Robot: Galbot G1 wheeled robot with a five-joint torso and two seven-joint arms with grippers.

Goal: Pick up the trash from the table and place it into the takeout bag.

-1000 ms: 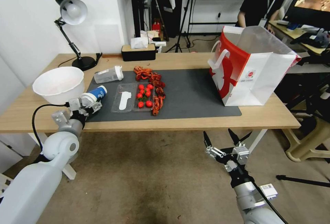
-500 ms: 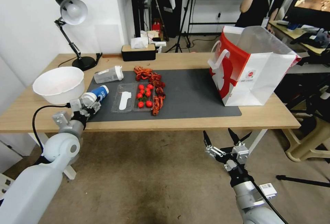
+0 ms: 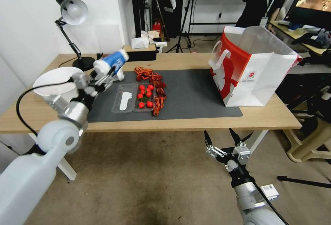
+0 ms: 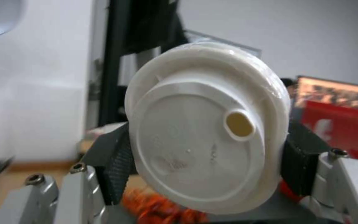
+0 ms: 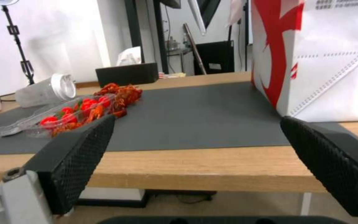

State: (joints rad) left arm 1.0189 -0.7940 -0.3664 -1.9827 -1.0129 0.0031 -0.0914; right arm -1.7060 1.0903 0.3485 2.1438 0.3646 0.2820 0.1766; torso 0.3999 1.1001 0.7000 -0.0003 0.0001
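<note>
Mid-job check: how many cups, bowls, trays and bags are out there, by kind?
Cups: 2, a blue-and-white lidded paper cup in the left tool and a clear white-capped plastic cup on its side
Bowls: 1, round white bowl
Trays: 1, clear plastic tray
Bags: 1, white-and-red paper takeout bag
Total: 5

left arm stretched up and forward, left gripper (image 3: pixel 103 75) raised, pads (image 4: pixel 112 168) clamped on either side of the blue-and-white lidded paper cup (image 3: pixel 111 62), right gripper (image 3: pixel 222 138) low, fingers spread wide, nothing between them
</note>
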